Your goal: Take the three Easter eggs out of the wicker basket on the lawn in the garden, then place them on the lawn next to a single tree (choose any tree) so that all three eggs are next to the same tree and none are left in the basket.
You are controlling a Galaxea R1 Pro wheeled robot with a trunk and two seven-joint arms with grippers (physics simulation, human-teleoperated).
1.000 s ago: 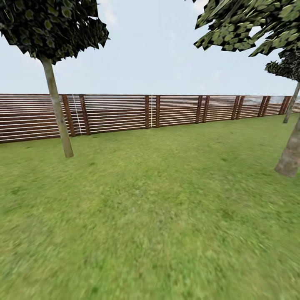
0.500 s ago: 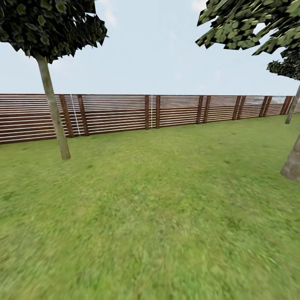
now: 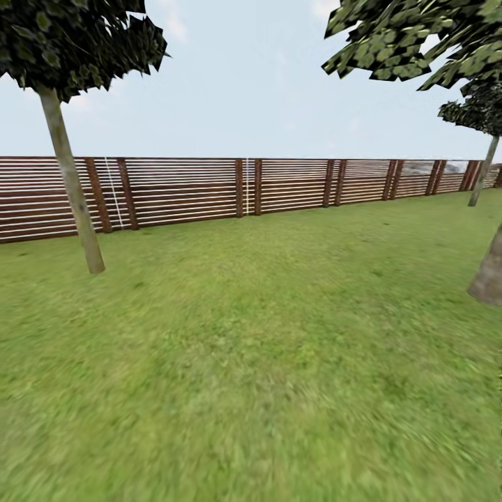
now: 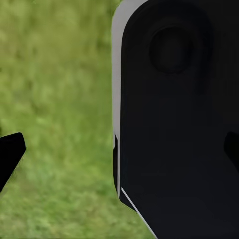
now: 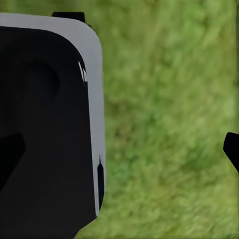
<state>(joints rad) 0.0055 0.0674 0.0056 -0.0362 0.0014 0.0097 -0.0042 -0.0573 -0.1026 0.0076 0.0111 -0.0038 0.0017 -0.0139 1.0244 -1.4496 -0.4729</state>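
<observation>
Head view: lawn (image 3: pixel 265 362), slat fence (image 3: pixel 209 192), grey-brown tree (image 3: pixel 70 174) far left; robot in transit, egg transfer progress unjudgeable; both grippers' finger state untellable.

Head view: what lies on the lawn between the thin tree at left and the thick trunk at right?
In the head view only bare lawn lies between the thin tree and the thick trunk.

Lawn (image 3: pixel 265 362): mottled green. Fence (image 3: pixel 188 189): brown horizontal slats, pale gaps. Tree (image 3: pixel 70 174), upper left: grey-brown mottled trunk, dark green canopy. Sky (image 3: pixel 244 84): pale blue-white. Robot body panel (image 4: pixel 174 124): black, light grey edge.
</observation>
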